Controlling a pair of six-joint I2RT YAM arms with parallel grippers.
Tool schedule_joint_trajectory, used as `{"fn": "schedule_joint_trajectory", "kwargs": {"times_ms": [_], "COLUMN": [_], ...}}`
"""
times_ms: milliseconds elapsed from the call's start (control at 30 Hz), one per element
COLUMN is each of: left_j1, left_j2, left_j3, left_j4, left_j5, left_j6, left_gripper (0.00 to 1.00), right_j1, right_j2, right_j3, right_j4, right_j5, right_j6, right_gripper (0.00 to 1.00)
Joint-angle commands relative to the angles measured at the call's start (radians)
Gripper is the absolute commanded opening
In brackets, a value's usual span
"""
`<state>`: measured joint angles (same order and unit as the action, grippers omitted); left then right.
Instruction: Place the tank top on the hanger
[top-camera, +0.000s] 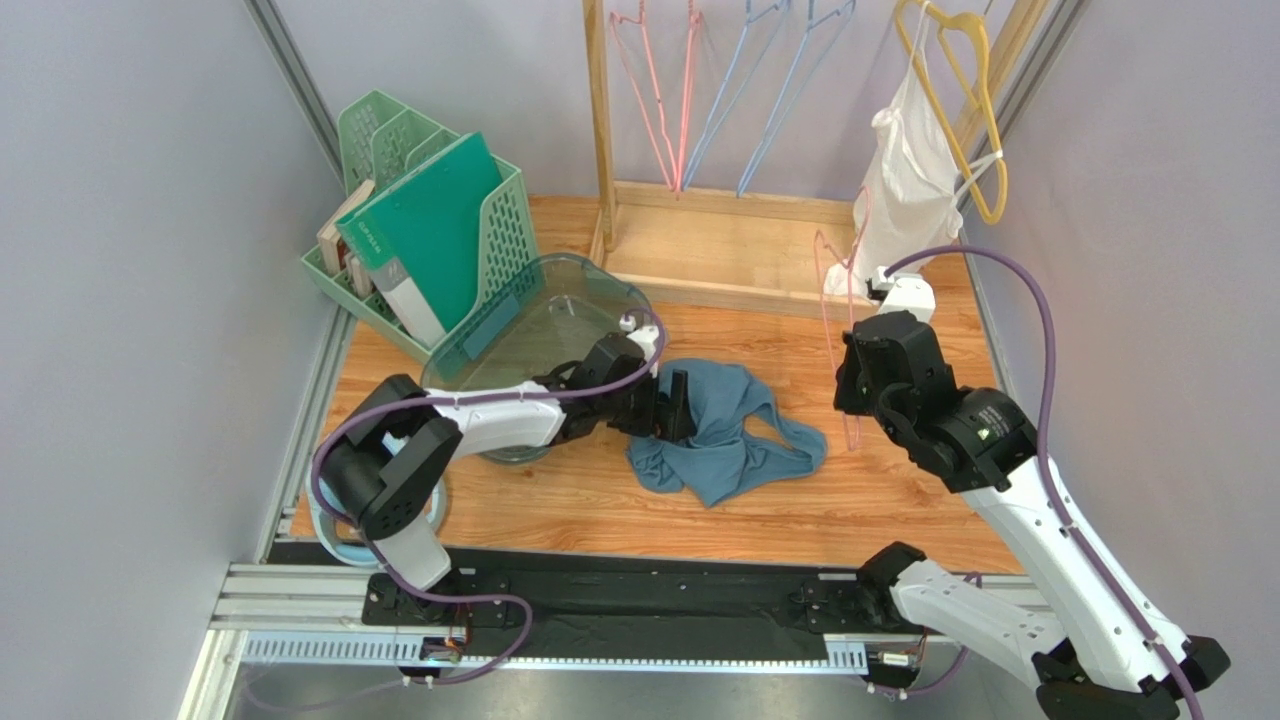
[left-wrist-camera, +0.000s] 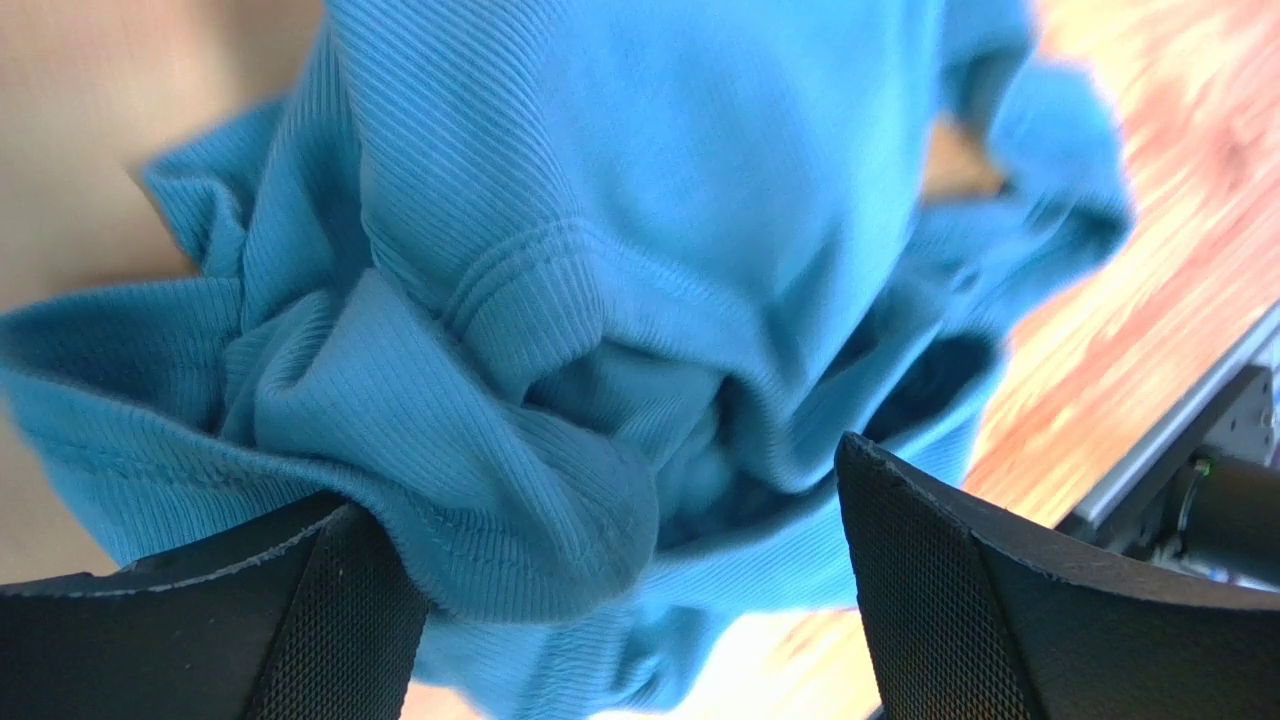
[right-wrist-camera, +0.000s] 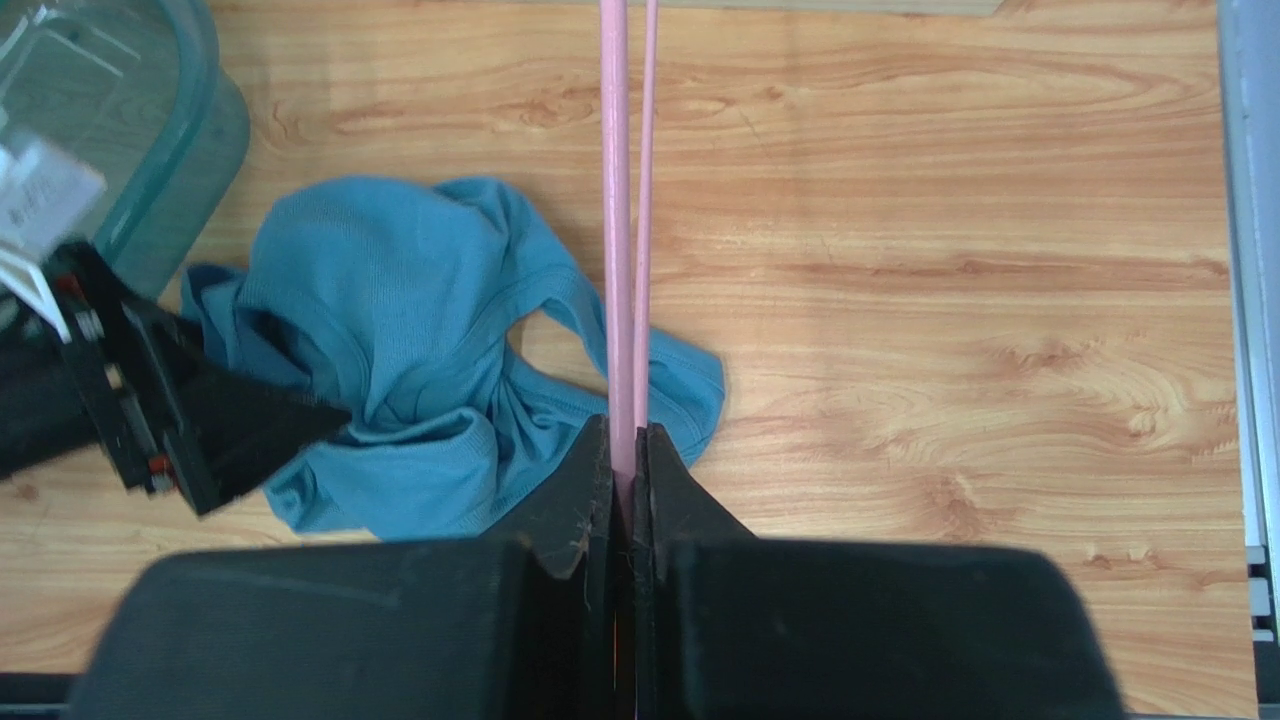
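The blue-teal tank top (top-camera: 724, 431) lies crumpled on the wooden table, between the two arms. My left gripper (top-camera: 679, 408) is open at the garment's left edge. In the left wrist view its black fingers (left-wrist-camera: 338, 630) stand wide apart, with bunched folds of the tank top (left-wrist-camera: 601, 270) between them and against the left finger. My right gripper (top-camera: 851, 387) is shut on the thin pink hanger (top-camera: 825, 285), held just right of the garment. In the right wrist view the hanger (right-wrist-camera: 627, 225) rises from the shut jaws of my right gripper (right-wrist-camera: 631, 443), over the tank top (right-wrist-camera: 391, 345).
A clear plastic bin (top-camera: 526, 338) sits under the left arm, with a green file basket (top-camera: 436, 225) behind it. A wooden rack (top-camera: 706, 225) at the back carries pink and light-blue hangers. A white garment (top-camera: 909, 180) hangs on a yellow hanger at back right.
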<state>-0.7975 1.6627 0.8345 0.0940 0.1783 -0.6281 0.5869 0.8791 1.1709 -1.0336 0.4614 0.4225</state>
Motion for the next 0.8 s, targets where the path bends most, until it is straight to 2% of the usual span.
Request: {"fn": "schedule_joint_trajectory", "kwargs": {"times_ms": [0,100,233,367,500,767], "left_j1": [0.015,0.014,0.009,-0.058,-0.166,-0.216], "left_j2": [0.006,-0.053,-0.165,-0.237,-0.207,-0.026], "left_j3": [0.155,0.157,0.068,0.026,0.035,0.144], "left_j4": [-0.066,-0.089,-0.115,-0.138,-0.117,-0.073], "left_j5": [-0.010,-0.008,0.015,-0.003,-0.002,0.026], "left_j6": [0.126,0.182,0.238,0.283,0.327,0.352], "left_gripper": [0.98,0.98,0.98,0.96,0.95,0.93], "right_j1": [0.005,0.007,0.005,0.005,0.005,0.005], "right_j2": [-0.003,-0.011,-0.012,-0.014,-0.019,-0.026], "right_j3": [-0.036,-0.036,-0.042,-0.063,-0.089,-0.093], "right_j4": [0.030,0.024,0.026,0.052,0.072,0.061], "right_j5": [-0.055,-0.052,-0.046,-0.059,-0.082,-0.093], "right_j6": [0.013,0.009,0.005,0.015,0.024,0.012], "right_gripper": [0.00,0.00,0.00,0.00,0.00,0.00]}}
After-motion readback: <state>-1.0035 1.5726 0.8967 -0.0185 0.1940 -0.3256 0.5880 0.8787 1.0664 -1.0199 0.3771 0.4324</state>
